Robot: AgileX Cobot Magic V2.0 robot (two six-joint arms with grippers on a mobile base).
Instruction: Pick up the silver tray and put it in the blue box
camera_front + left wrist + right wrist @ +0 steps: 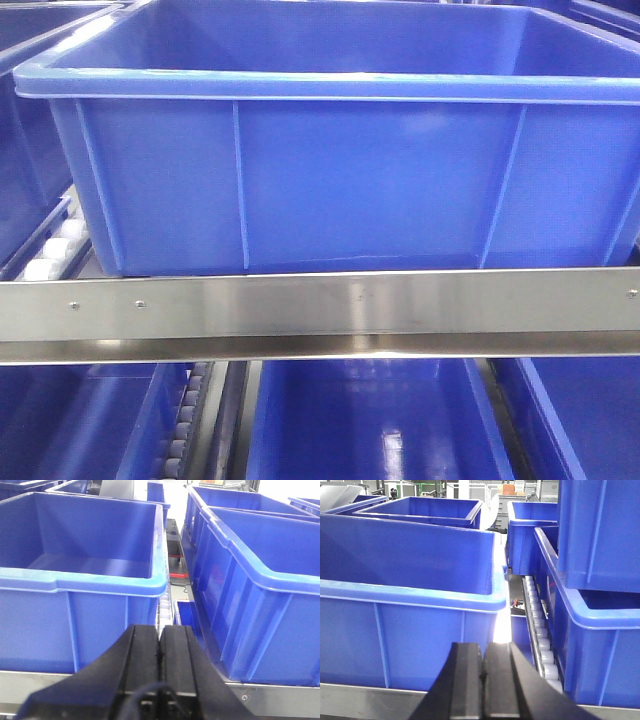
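One blue box fills the upper frame of the front view, resting behind a steel rail. Left fingers and right fingers, lower centre, are pressed together, empty. No silver tray shows.

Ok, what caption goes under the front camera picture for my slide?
Big blue box sitting on a rack behind a shiny steel rail, with more blue crates below.
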